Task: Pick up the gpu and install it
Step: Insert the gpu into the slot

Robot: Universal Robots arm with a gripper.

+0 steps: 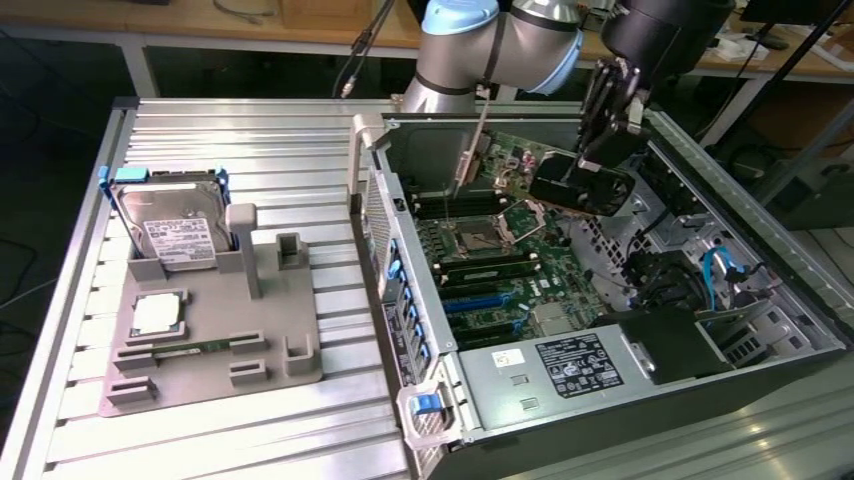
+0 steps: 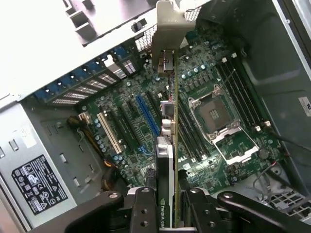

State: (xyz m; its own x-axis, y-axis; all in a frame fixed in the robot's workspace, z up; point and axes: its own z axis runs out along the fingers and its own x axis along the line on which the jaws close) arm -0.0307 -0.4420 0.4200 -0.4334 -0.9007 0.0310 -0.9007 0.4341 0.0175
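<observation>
Gripper (image 1: 603, 135): I read it as clamped, with one black finger (image 2: 142, 206) pressed on each face of the gpu (image 2: 165, 160), pinching the card edge-on.
Gpu: it hangs from the gripper inside the open computer case (image 1: 747, 235), raised above the board and not seated in any slot. Its silver bracket (image 2: 170, 29) is at the end farthest from the fingers.
Directly under the tool: the green motherboard (image 1: 497, 262). In the wrist view the card's edge runs beside the blue slot (image 2: 146, 114), and a white slot (image 2: 109, 133) lies further to that side.
Beside the card: the bare CPU socket (image 2: 214, 114) is on the opposite side from the slots, with dark memory slots (image 2: 240, 92) beyond it.
Edges around the tool: the case's back wall is near the bracket end. The grey power supply (image 1: 574, 365) closes off the near end, and a grey side wall with cables stands beyond the socket.
Open room: I see free space straight above the board; the case's sides hem the card in.
Outside the case: toward the exterior view's left and well apart from the gripper, a grey fixture tray (image 1: 200, 345) holds a hard drive (image 1: 174, 228) upright.
Surface: a ribbed aluminium table (image 1: 227, 440) carries both the tray and the case.
Room: wooden benches (image 1: 267, 20) stand behind the arm.
</observation>
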